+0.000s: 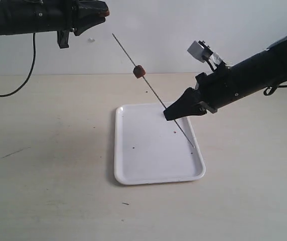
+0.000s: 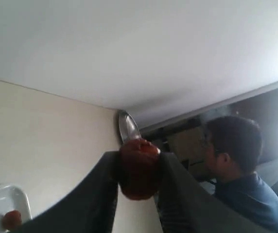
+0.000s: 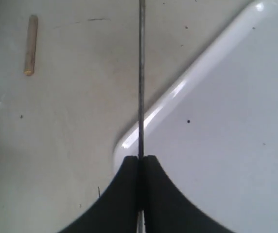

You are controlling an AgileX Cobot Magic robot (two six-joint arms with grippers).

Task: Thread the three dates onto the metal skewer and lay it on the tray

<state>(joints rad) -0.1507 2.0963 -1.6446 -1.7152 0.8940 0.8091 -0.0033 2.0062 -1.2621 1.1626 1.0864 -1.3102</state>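
Fingers (image 3: 119, 199) of my right gripper (image 1: 166, 115) are pressed fully together on the skewer (image 1: 156, 94), pinching it a little above its lower end. The rod slants from 11 o'clock high in the exterior view down to 5 o'clock, and its lower tip ends over the tray (image 1: 117, 150) near the 3 o'clock rim; I cannot tell whether it touches. One date (image 1: 139, 71) is threaded, sitting on the upper part of the rod, well above my grip. My left gripper (image 1: 103, 10) hangs up at 11 o'clock, apart from the rod's upper tip, its fingers closed partway around a second date (image 2: 139, 174) that bulges between them. So I judge the job about a third done: one fruit on, one in hand waiting to be pushed over the point, and a third I cannot find with certainty. The left wrist view shows a small red shape (image 2: 11, 219) against the tray's corner, but I cannot tell if it lies in the tray or is the threaded one seen in front of it. From the exterior view the tray holds only a few dark specks (image 1: 174, 132). Laying the skewer down is not yet done. A wooden stick (image 3: 29, 44) lies on the table (image 1: 43, 150), off the tray.
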